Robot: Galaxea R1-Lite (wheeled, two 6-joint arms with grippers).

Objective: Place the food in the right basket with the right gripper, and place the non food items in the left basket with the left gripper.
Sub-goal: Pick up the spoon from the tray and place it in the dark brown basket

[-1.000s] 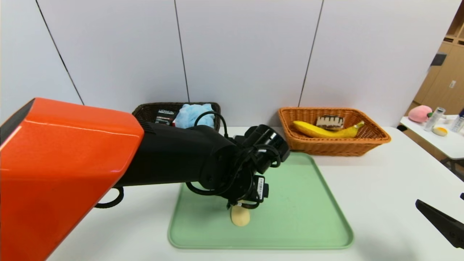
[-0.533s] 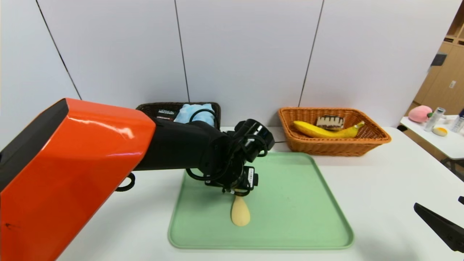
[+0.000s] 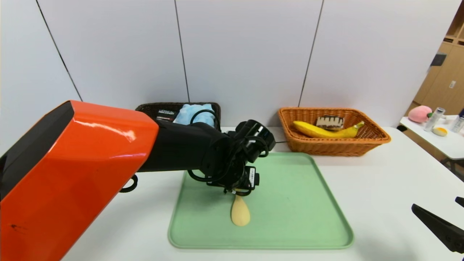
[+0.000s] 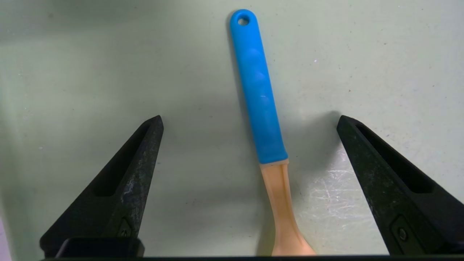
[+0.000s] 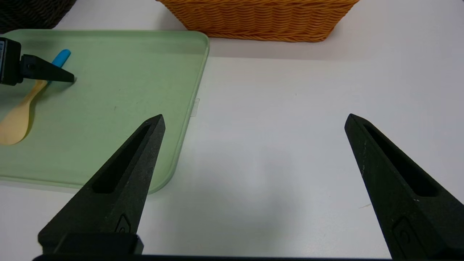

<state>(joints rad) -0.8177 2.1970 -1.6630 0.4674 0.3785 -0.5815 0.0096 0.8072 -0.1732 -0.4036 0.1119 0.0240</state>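
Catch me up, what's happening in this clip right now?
The left gripper hangs open over the green tray, its fingers straddling the blue handle of the spoon, not yet gripping it. The dark left basket holds a blue pouf and a black tube; the orange right basket holds the banana and cake slice. The right gripper sits open over the table.

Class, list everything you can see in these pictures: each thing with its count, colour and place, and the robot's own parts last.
spoon: 1, yellow with blue handle, on tray
tray: 1, light green, table centre
left basket: 1, dark brown, far left
bath pouf: 1, light blue, in left basket
black tube: 1, in left basket
right basket: 1, orange-tan, far right
banana: 1, yellow, in right basket
cake slice: 1, in right basket
left end effector: open, straddling spoon handle
right end effector: open, over bare table
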